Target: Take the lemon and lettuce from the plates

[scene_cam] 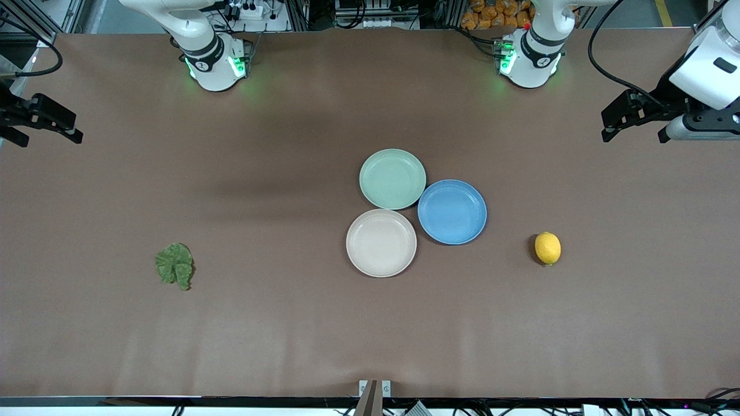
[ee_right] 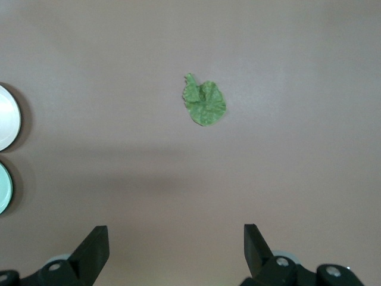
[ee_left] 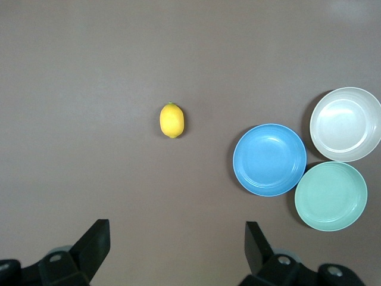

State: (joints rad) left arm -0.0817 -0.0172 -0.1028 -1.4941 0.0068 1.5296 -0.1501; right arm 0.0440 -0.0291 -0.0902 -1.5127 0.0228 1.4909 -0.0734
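The lemon [scene_cam: 547,248] lies on the bare table toward the left arm's end, beside the blue plate; it also shows in the left wrist view [ee_left: 172,120]. The lettuce [scene_cam: 174,264] lies flat on the table toward the right arm's end and shows in the right wrist view [ee_right: 204,100]. The mint green plate [scene_cam: 392,178] and the beige-cream plate [scene_cam: 381,242] sit mid-table, touching, both empty. My left gripper [scene_cam: 607,124] [ee_left: 177,238] is open and empty, high over its end of the table. My right gripper [scene_cam: 74,128] [ee_right: 176,238] is open and empty, high over its end.
An empty blue plate [scene_cam: 452,211] touches the two other plates on the side toward the lemon. The brown table mat [scene_cam: 260,335] spreads wide around the plates, the lemon and the lettuce.
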